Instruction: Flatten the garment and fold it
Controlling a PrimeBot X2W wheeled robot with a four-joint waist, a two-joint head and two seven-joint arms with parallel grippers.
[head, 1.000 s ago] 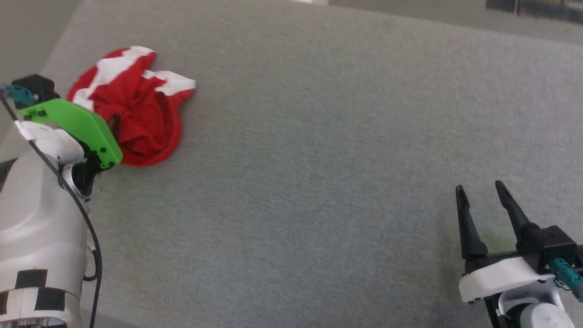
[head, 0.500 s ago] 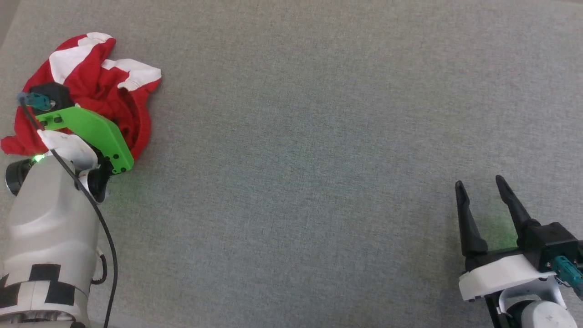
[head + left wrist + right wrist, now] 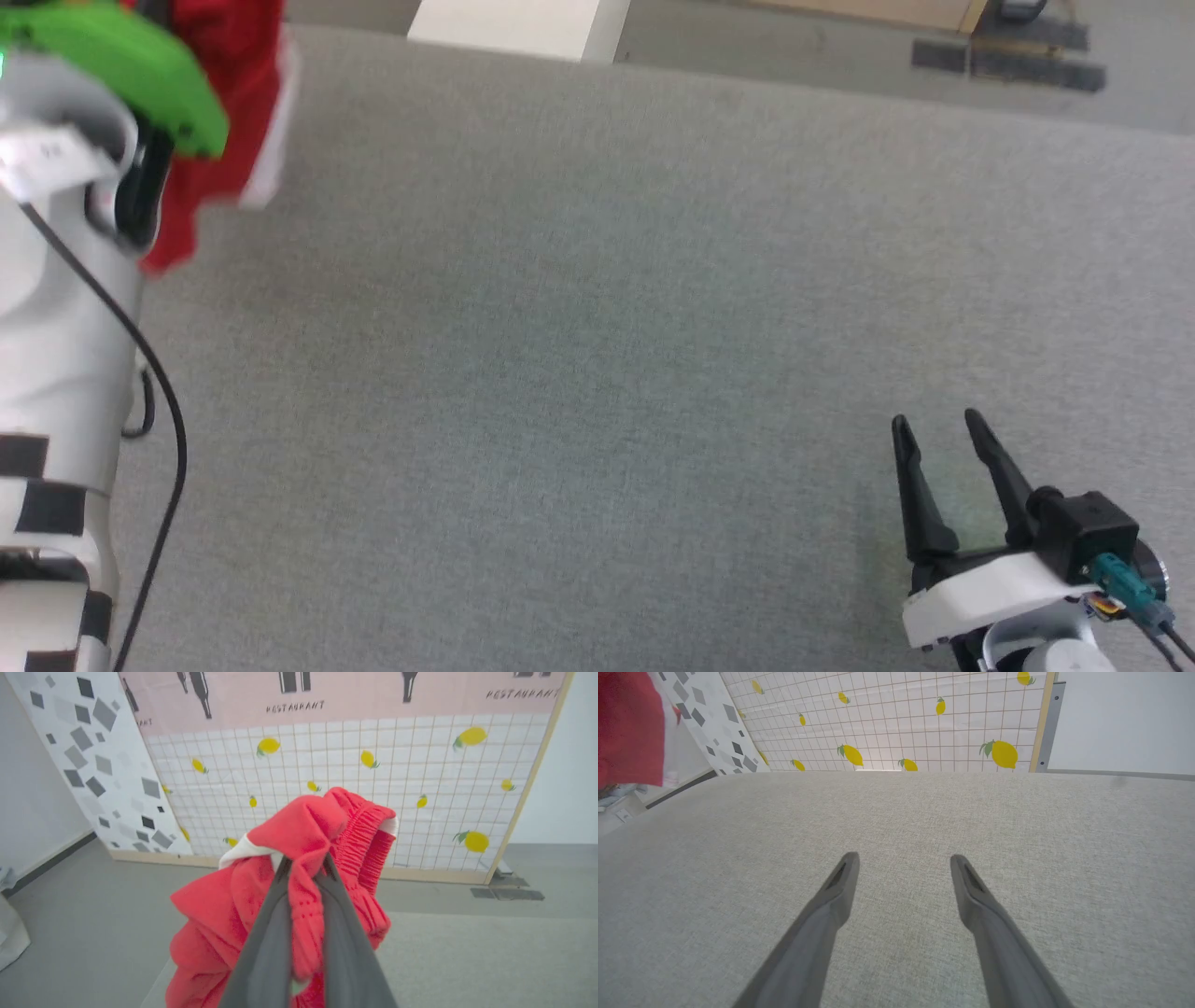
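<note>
Left tool clamped on garment, folds bunched around it

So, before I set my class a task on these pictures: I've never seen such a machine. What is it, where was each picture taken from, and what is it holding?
It is a wheeled robot with two arms, each ending in a two-fingered tool. One picture comes from a camera on its head, looking down at a grey surface. The other two come from cameras on its wrists, looking along each tool's fingers. The left tool is shut on the red shorts, which hang bunched from it in front of a lemon-patterned wall panel. The right tool is open and holds nothing, over the grey surface.
</note>
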